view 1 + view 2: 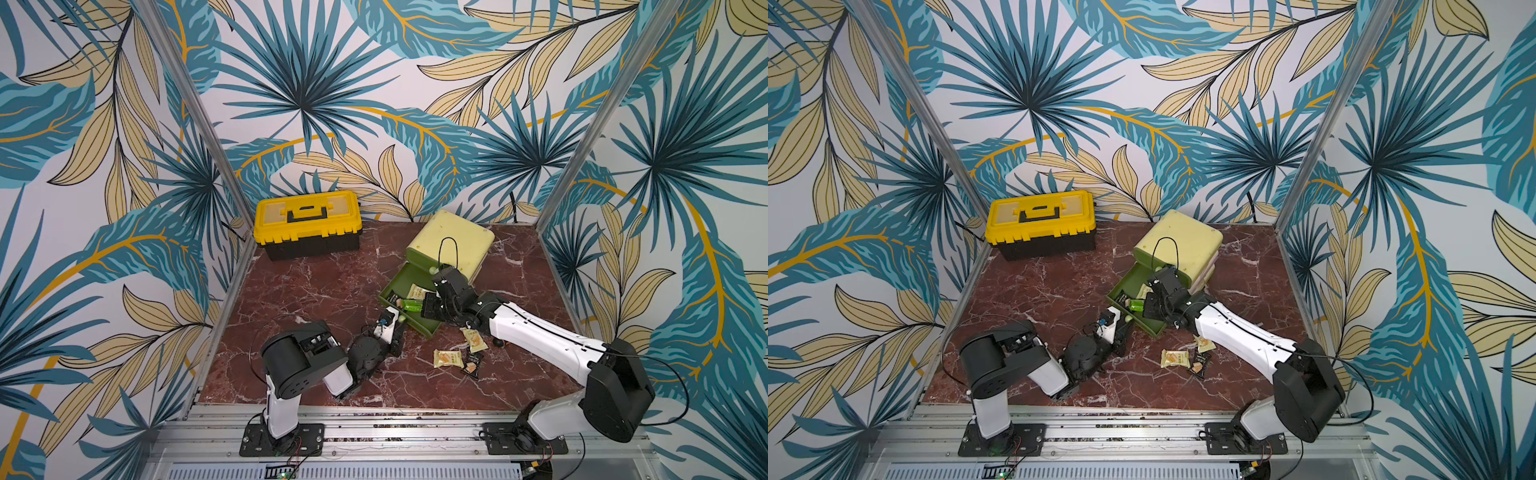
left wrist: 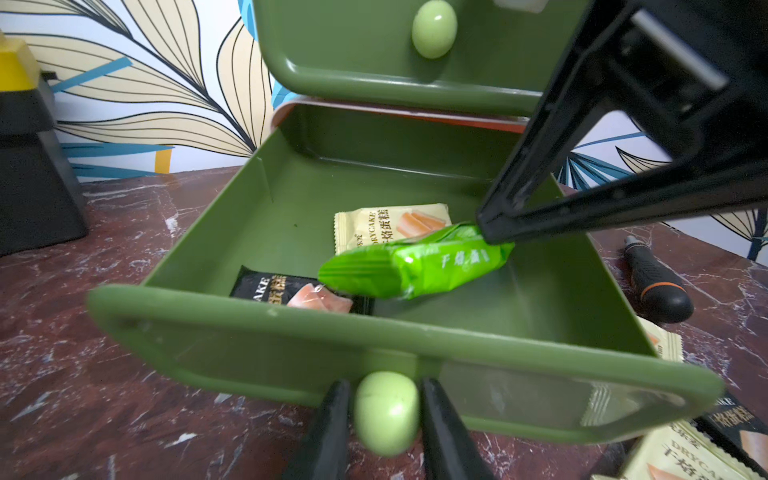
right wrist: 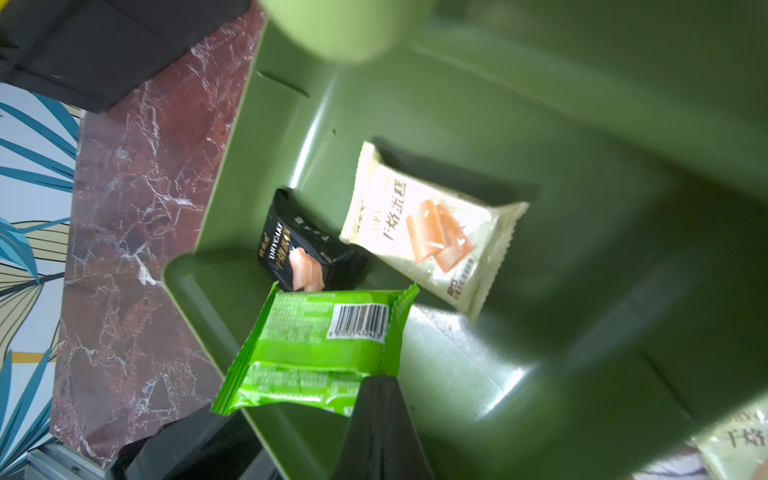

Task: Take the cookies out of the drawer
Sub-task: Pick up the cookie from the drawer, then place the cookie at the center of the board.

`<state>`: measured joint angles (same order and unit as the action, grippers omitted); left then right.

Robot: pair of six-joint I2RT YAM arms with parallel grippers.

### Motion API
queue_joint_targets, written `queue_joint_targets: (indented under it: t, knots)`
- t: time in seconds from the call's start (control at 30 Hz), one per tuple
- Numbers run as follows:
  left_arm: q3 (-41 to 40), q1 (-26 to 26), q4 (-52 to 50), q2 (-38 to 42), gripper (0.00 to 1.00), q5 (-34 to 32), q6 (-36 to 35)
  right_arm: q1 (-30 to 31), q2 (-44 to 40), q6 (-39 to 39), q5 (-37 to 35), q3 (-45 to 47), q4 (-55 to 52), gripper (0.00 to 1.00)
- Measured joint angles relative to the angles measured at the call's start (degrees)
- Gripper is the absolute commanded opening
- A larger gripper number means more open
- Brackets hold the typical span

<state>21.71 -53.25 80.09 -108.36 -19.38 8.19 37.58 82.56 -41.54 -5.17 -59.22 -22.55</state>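
Your right fingers (image 2: 515, 208) are clenched on one short sealed end of the green packet (image 2: 415, 266), above the open drawer (image 2: 457, 336). The packet's long axis runs straight out from those fingertips, about level, with the barcode face turned toward the right wrist. Its free end reaches over the black packet (image 2: 291, 291), which lies on the drawer floor against the front wall. Just past the right fingertips, toward the drawer's back, the pale yellow packet (image 2: 390, 224) lies flat on the floor.

Your left fingers (image 2: 328, 432) stand one on each side of the knob (image 2: 386, 415) on the front wall's outer face. You cannot tell whether they pinch it or only flank it.

The drawer floor under the right fingers and on their wrist side is bare up to the side wall. The closed upper drawer (image 2: 353, 54) overhangs the back. Beyond the front wall, on the right arm's side, three loose packets (image 1: 448, 358) lie on the table (image 1: 316, 299), well apart from the left fingers.
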Motion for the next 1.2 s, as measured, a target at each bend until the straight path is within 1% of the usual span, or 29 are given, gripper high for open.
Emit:
queue_joint_targets:
  t: [0.13, 0.37, 0.5, 0.6, 0.67, 0.77, 0.83, 0.93, 1.07, 1.13, 1.2]
  knots:
    - [-0.2, 0.0, 0.0, -0.1, 0.55, -0.8, -0.2, 0.0, -0.5, 0.2, -0.4, 0.0, -0.1, 0.0]
    - [-3.8, 0.0, -0.1, 1.8, 0.65, -1.6, -0.4, 0.0, -0.6, 1.7, -0.6, 0.0, -1.0, 0.0]
    - [-6.8, 0.0, -0.1, 6.4, 0.67, -2.4, -0.5, 0.0, -1.6, 3.4, -0.6, 0.0, -2.4, 0.0]
    - [-8.9, 0.0, -2.4, 13.3, 0.67, -3.2, 0.2, 0.0, -2.9, 5.4, -0.6, -0.1, -3.3, 0.0]
    - [-9.1, 0.0, -7.9, 20.6, 0.69, -4.1, 1.4, 0.4, -3.9, 7.3, -0.8, -0.3, -3.5, 0.0]
    - [-7.8, 0.4, -22.0, 34.6, 0.72, -5.7, 5.3, 1.9, -5.5, 11.2, -1.0, -1.0, -3.5, 0.0]
    - [-4.7, 1.3, -35.7, 44.5, 0.74, -6.9, 9.8, 3.3, -6.3, 14.2, -1.1, -1.3, -3.4, 0.0]
    - [-0.6, 3.7, -53.7, 55.8, 0.74, -8.6, 16.4, 5.3, -6.5, 19.5, -1.0, -1.4, -2.6, 0.0]
    - [2.6, 6.9, -73.8, 66.5, 0.74, -9.1, 23.8, 10.0, -5.5, 28.3, -0.7, -1.5, -0.1, 0.0]
    - [3.8, 8.7, -82.7, 69.3, 0.74, -8.8, 26.8, 12.9, -3.5, 32.7, 0.0, -2.0, 1.7, 0.0]
    - [4.8, 10.0, -89.1, 70.3, 0.74, -8.3, 29.1, 15.2, -0.7, 36.2, 0.6, -2.6, 3.7, 0.0]
